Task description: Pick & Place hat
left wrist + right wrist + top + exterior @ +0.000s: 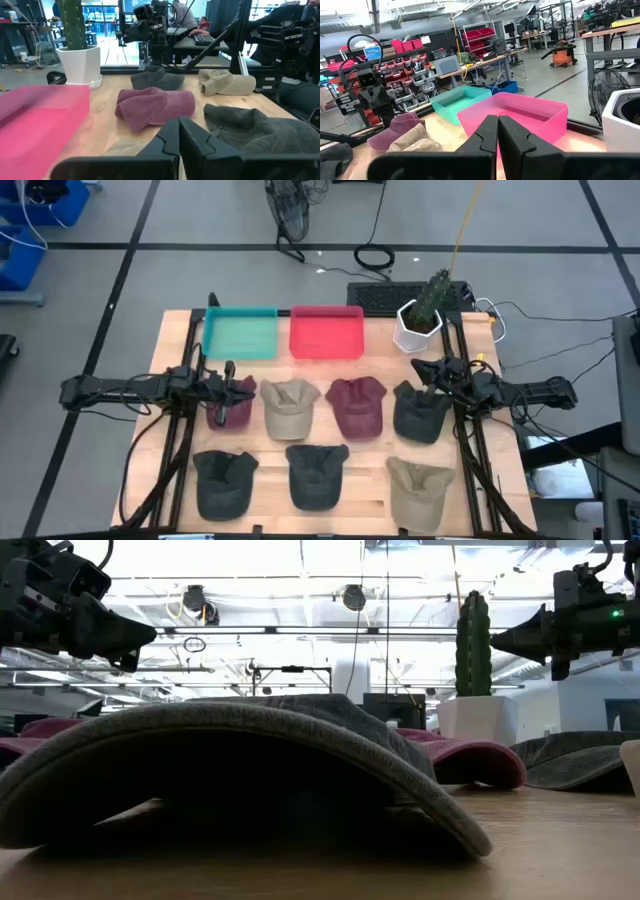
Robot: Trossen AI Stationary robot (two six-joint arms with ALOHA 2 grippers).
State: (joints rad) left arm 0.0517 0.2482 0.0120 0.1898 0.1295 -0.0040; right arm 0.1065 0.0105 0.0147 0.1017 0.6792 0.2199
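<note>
Fabric hats lie in two rows on the desk [175, 340], spaced for single picks, trays [240, 332] waiting at 12 o'clock. Left gripper [232, 389] and right gripper [425, 369] hover, jaws together, empty.

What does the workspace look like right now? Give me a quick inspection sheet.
Surface: wooden table, bare between hats.
Job's things: seven hats in two rows, including a maroon hat, a beige hat and a grey hat; teal tray and pink tray both empty.
Clutter: potted cactus at the back right corner.
Grippers: left gripper and right gripper shut, holding nothing, above the back row's ends.
Cables: on the floor behind the table.
Surroundings: workshop; a person seated at a desk.
</note>
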